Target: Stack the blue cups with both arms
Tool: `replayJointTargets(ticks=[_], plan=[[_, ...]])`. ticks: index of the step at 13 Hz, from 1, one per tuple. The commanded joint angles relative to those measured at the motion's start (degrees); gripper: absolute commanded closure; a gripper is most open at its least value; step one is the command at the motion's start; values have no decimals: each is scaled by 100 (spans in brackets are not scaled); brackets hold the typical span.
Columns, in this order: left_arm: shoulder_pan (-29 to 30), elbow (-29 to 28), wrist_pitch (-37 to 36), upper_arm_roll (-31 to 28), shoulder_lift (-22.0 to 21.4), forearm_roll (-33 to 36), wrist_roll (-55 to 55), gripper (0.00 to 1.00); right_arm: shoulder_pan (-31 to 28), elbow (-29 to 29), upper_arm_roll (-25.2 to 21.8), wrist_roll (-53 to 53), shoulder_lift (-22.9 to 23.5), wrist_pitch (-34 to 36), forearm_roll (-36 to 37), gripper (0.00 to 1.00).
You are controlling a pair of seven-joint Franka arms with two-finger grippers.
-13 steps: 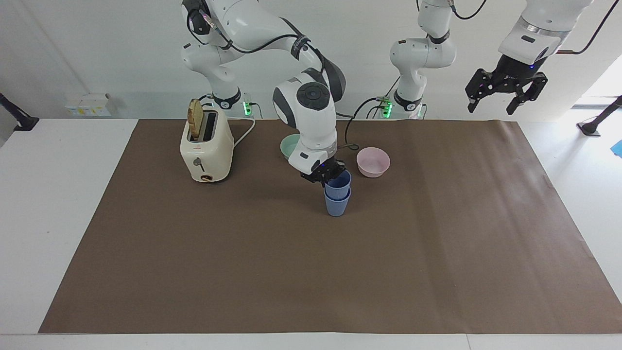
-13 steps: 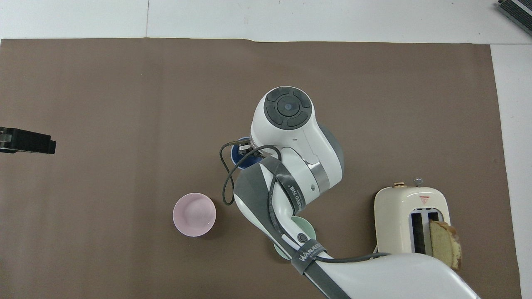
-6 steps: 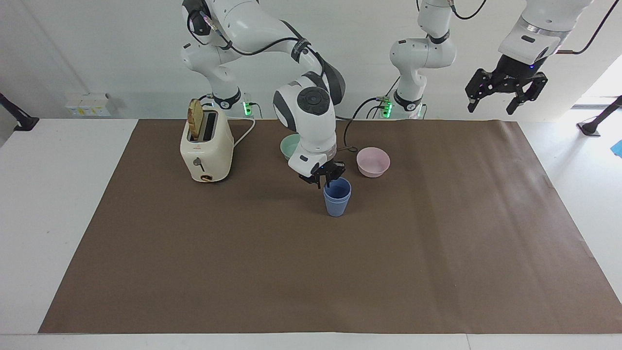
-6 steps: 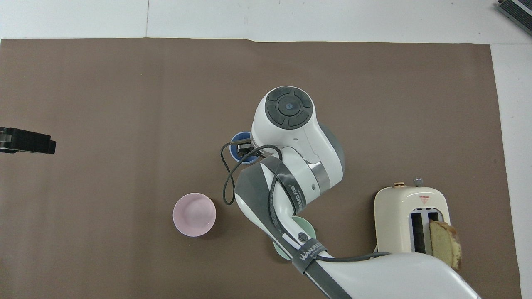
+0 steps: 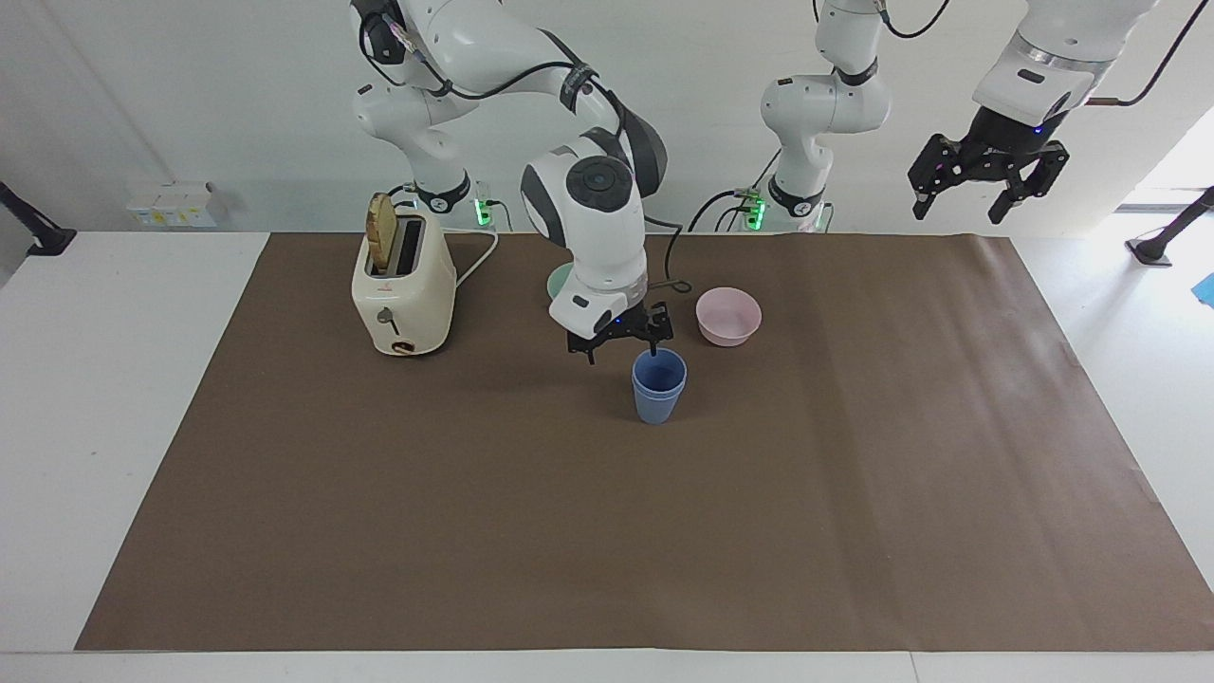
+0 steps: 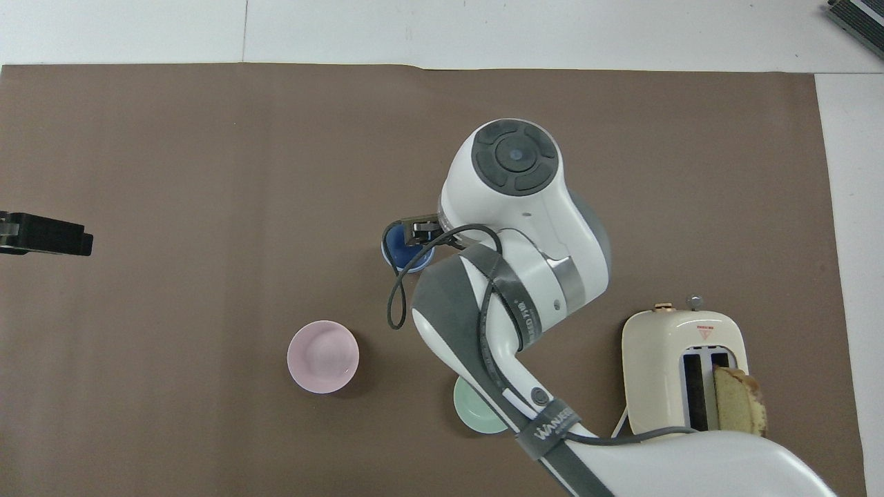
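Note:
The two blue cups point(image 5: 658, 385) stand nested, one inside the other, upright on the brown mat near the middle of the table. They also show in the overhead view point(image 6: 402, 252), partly under the right arm. My right gripper point(image 5: 622, 351) is open and empty, just above the stack's rim and shifted toward the right arm's end; one fingertip point(image 5: 653, 352) hangs by the rim. My left gripper point(image 5: 986, 188) is open and empty, and waits raised high over the left arm's end of the mat. Its tip shows in the overhead view point(image 6: 43, 235).
A pink bowl point(image 5: 728, 316) point(image 6: 322, 356) and a green bowl point(image 5: 563, 282) point(image 6: 475, 410) sit nearer to the robots than the cups. A cream toaster point(image 5: 403, 289) point(image 6: 680, 359) holding a bread slice stands toward the right arm's end. The brown mat point(image 5: 854, 493) covers the table.
The right gripper let go of the upper cup, which dropped fully into the lower one. The gripper opened, rose and shifted toward the right arm's end. The left arm has not moved.

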State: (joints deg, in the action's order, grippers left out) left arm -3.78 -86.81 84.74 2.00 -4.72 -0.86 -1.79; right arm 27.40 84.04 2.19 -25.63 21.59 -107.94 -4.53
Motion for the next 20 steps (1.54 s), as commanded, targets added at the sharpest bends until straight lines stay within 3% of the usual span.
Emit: replayJointTargets(ticks=[1,6,10,15,20], plan=[[62,-64,-54,19,-100,-54,3,0,-524,-1,44,145,-610,570,66,0],[62,-64,-54,19,-100,-54,3,0,-1771,-229,27,1417,-1288,1562,127,0],[62,-64,-54,19,-100,-54,3,0,-2273,-335,35,2123,-1587,2258,804,0],[62,-64,-54,19,-100,-54,3,0,-2897,-318,-43,2571,-2053,2444,681,0],[62,-64,-54,19,-100,-54,3,0,-2960,-222,-211,2616,-2141,2383,646,0]])
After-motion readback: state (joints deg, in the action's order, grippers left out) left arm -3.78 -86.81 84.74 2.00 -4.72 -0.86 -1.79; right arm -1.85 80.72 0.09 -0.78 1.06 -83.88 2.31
